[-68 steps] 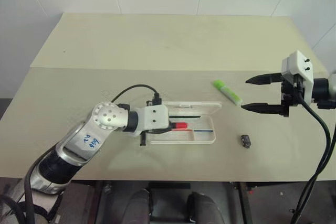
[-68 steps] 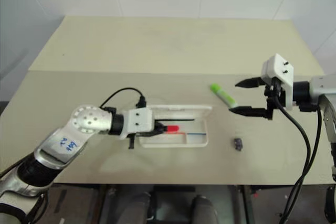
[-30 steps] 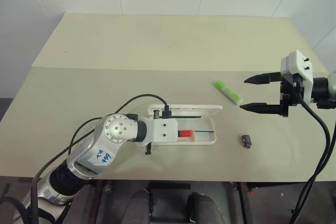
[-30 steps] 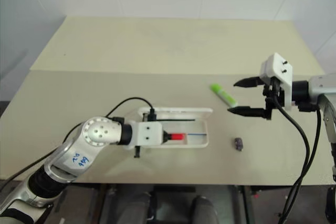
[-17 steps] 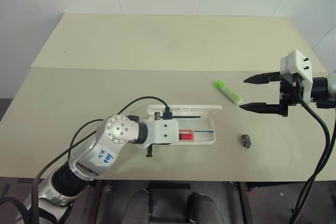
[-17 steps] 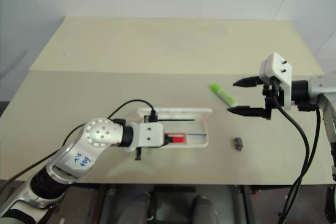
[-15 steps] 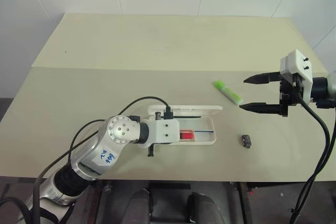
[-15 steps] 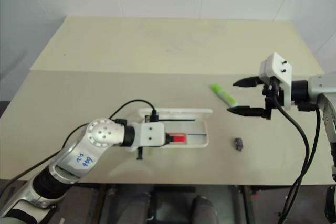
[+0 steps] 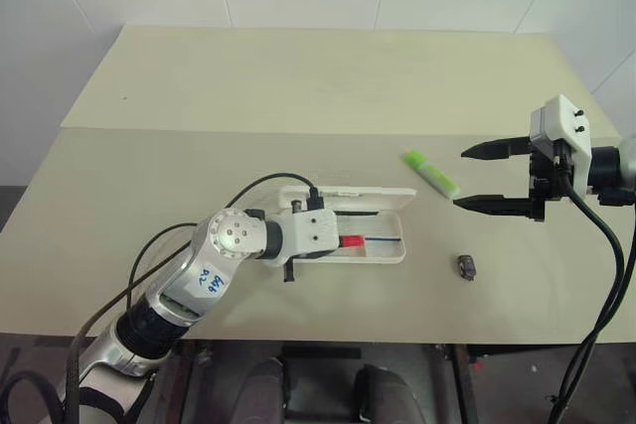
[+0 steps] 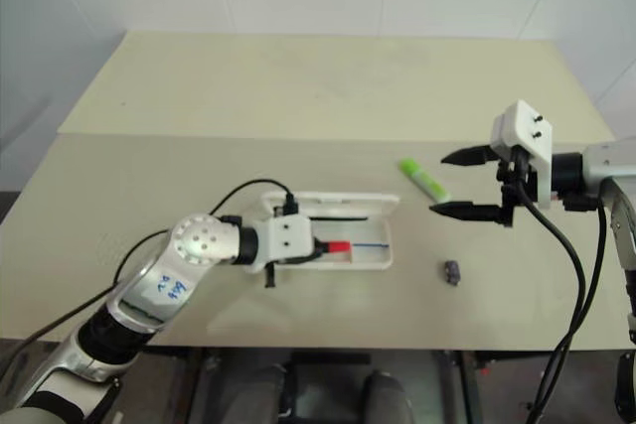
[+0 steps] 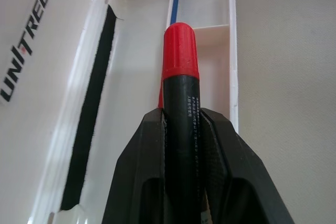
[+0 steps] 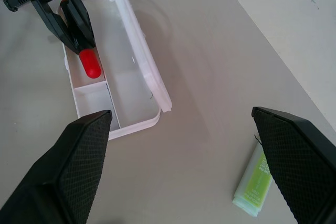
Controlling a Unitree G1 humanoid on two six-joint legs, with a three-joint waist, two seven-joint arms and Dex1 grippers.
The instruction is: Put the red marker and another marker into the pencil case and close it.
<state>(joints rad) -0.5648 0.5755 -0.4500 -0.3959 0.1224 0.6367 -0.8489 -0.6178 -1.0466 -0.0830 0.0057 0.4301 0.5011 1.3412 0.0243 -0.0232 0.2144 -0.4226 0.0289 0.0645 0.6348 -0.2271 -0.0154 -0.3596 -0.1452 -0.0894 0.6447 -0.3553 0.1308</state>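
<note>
**Red marker poised over open pencil case; green highlighter yet to be picked up**

On the left, the left gripper is clamped on the red marker, its two black fingers pinching the black barrel while the red cap juts out ahead of the tips. The marker sits inside the outline of the pencil case, over the long compartment, with the small end compartment just ahead of the cap. Whether the marker rests on the case floor or hangs just above it cannot be told. Its long axis runs along the length of the case, cap pointing away from the gripper toward the far short wall. The lid stands open along the hinge, beside the gripper.

To the right, the green highlighter lies on the table, outside the case, lying diagonally, just ahead of the right gripper. That gripper hangs above the table with its jaws spread wide and nothing between them. A small dark lump lies below it, near the table's front edge.

By this reading the task is roughly a third done: the marker needs releasing, the highlighter must go in, and the lid must be shut.
</note>
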